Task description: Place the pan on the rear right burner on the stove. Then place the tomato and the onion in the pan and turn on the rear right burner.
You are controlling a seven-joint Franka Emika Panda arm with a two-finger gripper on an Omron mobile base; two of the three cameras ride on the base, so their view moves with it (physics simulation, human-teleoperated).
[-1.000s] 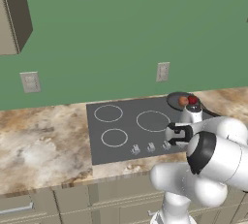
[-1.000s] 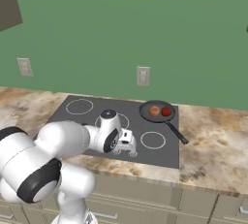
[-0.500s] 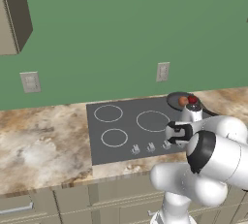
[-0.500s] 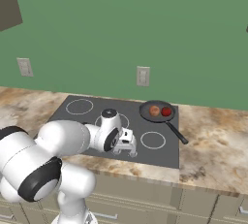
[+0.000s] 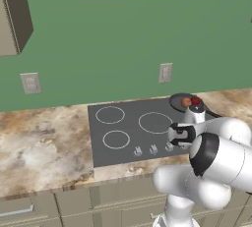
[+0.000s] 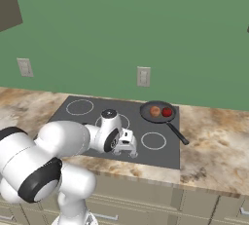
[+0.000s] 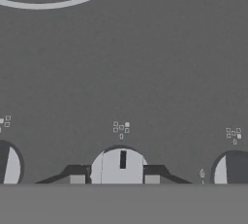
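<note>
Gripper down at the stove knob row
Fingers pinch a silver knob; beyond, the pan sits on the rear right burner, holding onion and tomato

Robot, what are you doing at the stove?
The pan already sits on the rear right burner of the stove, with the tomato and the onion inside it. The end effector is down at the row of silver knobs along the front edge, its fingers on either side of one knob. It looks like the arm is about to turn that knob to switch the burner on.
</note>
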